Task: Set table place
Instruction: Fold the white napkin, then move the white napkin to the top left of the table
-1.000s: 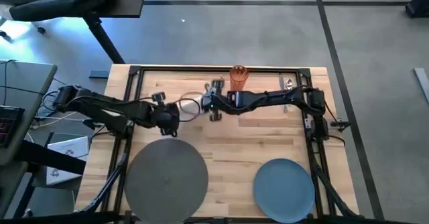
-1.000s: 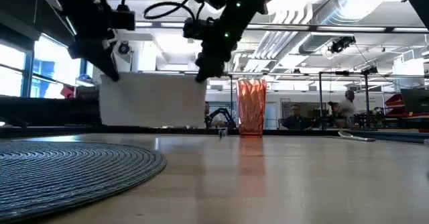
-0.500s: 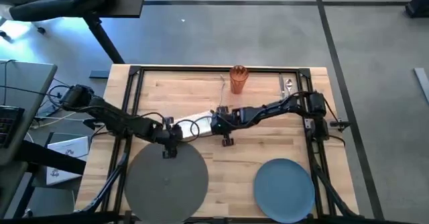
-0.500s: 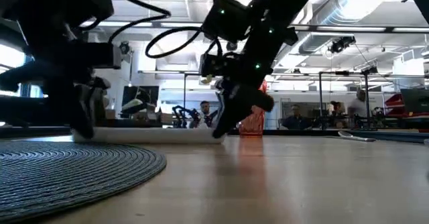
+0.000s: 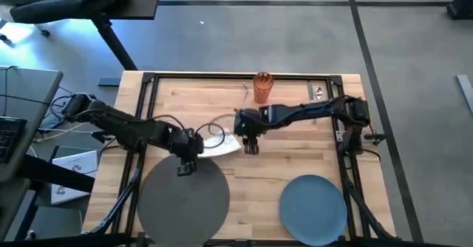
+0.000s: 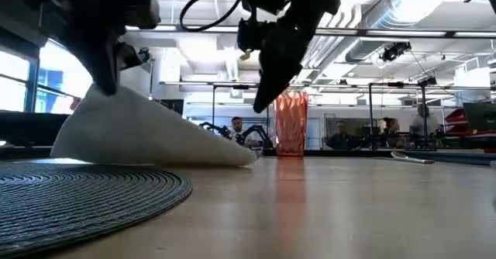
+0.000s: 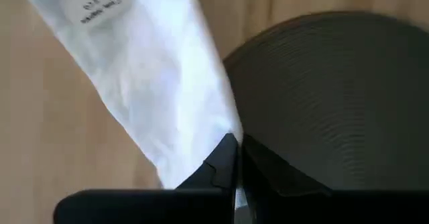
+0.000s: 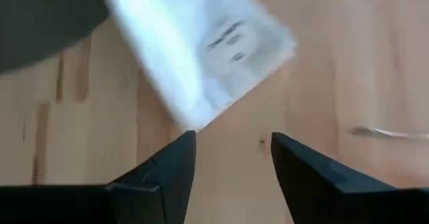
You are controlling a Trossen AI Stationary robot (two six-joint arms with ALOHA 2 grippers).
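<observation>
Light-wood table point(image 5: 295, 154), black-railed: bears all items.
Grey woven placemat point(image 5: 182, 195): near edge, left.
Blue plate point(image 5: 313, 205): near edge, right, well apart from the placemat.
White cloth napkin point(image 5: 222, 145): one corner lifted, opposite end resting on the wood beside the placemat.
Orange tumbler point(image 5: 262, 86): upright at far edge; cutlery point(image 5: 317, 93) near it.
Risk, judged: the cloth may slip if dragged from one corner.
Left gripper point(image 7: 234, 158): fingers pressed together, pinching the napkin corner.
Right gripper point(image 8: 231, 158): fingers spread, empty, hovering above the napkin's free end.
</observation>
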